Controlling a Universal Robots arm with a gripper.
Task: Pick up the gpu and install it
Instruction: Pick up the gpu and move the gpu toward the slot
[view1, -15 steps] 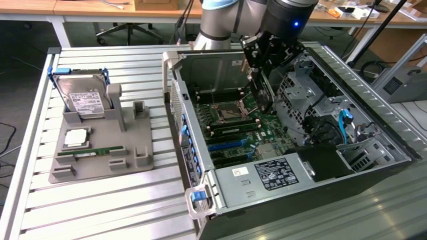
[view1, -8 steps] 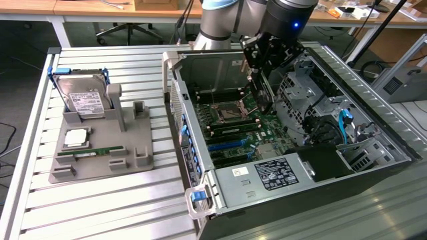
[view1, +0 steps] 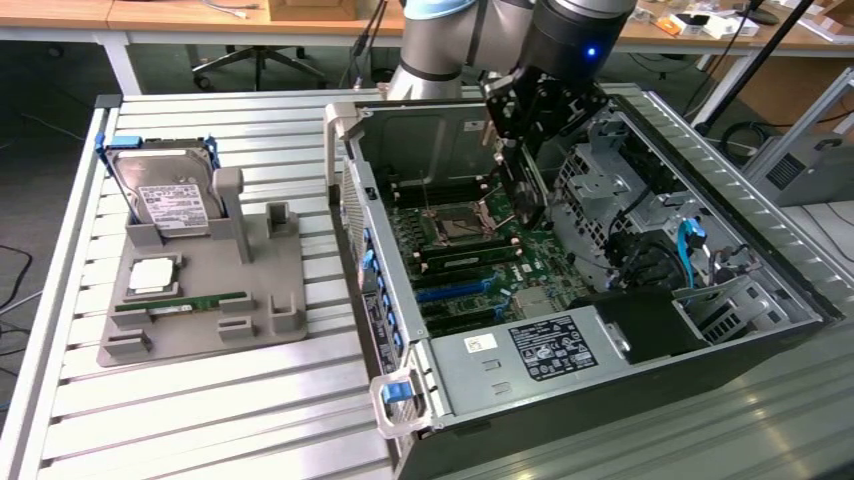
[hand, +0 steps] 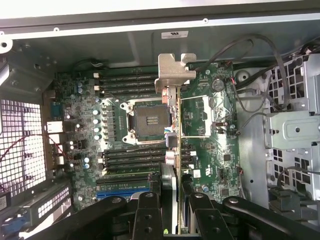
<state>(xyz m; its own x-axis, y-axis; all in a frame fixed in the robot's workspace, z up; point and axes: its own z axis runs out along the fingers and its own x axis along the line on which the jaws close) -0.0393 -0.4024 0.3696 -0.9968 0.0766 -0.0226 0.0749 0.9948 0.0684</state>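
Note:
The gpu (hand: 178, 145) shows edge-on in the wrist view as a thin card with its silver metal bracket (hand: 175, 70) at the far end. My gripper (hand: 175, 192) is shut on it, one black finger (hand: 149, 210) on each side. In the exterior view the gripper (view1: 529, 135) hangs inside the open computer case (view1: 350, 190), and the gpu (view1: 525, 190) points down from it over the green motherboard (view1: 461, 250), near the CPU socket (hand: 150, 120). I cannot tell whether the card's lower edge touches the board.
A grey parts holder (view1: 200, 300) lies at the exterior view's left with a hard drive (view1: 167, 195), a RAM stick (view1: 187, 300) and a small silver square part (view1: 151, 275). Inside the case are the power supply (view1: 534, 350), drive cages (view1: 607, 180) and loose cables (hand: 255, 55).

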